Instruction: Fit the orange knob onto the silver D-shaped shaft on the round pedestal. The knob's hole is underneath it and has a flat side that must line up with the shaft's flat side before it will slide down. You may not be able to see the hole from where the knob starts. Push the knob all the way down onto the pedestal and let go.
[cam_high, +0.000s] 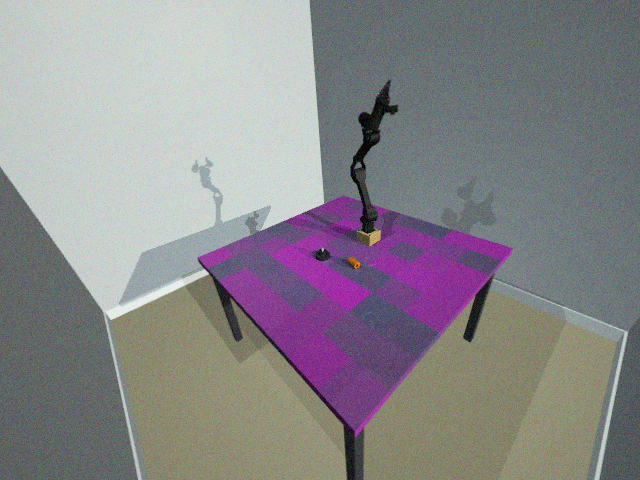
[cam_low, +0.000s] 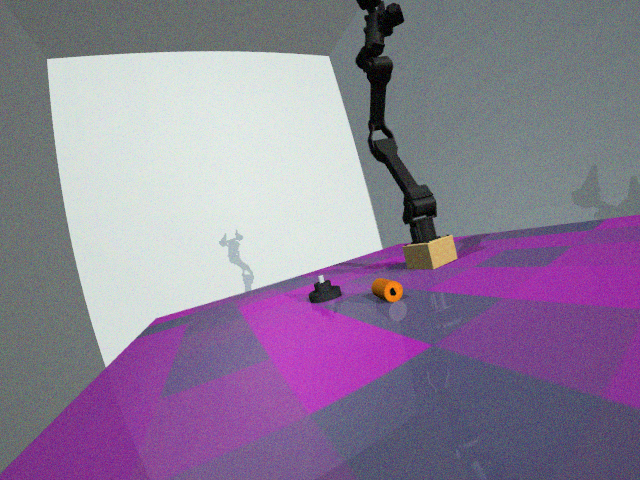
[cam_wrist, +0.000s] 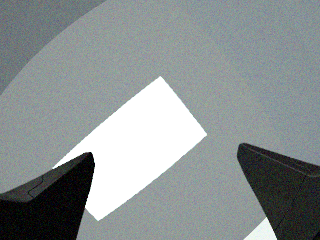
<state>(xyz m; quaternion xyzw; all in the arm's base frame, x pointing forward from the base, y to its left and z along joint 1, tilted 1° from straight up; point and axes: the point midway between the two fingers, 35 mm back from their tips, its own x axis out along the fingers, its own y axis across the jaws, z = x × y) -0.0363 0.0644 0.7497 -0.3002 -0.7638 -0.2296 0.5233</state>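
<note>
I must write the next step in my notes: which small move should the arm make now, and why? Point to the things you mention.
Probably it should lower the open gripper (cam_high: 388, 85) (cam_wrist: 168, 156) toward the orange knob (cam_high: 354, 262) (cam_low: 386, 290), because the gripper is raised high and empty, while the knob lies on its side, off the shaft (cam_high: 323, 250) (cam_low: 321, 279).

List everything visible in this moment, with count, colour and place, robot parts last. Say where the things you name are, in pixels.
orange cylindrical knob (cam_high: 352, 261) (cam_low: 381, 289): one, orange, lying on its side on the tabletop
round pedestal (cam_high: 322, 255) (cam_low: 324, 296) with shaft: one, black with a silver shaft, beside the knob
square patchwork table (cam_high: 336, 392) (cam_low: 361, 361): one, magenta and slate, on the floor
walls: pale and grey, around the table
floor: tan, below
block: one, light wood colour, under the arm
arm: one, black, raised
gripper (cam_wrist: 168, 156): one, black, open, empty
</note>
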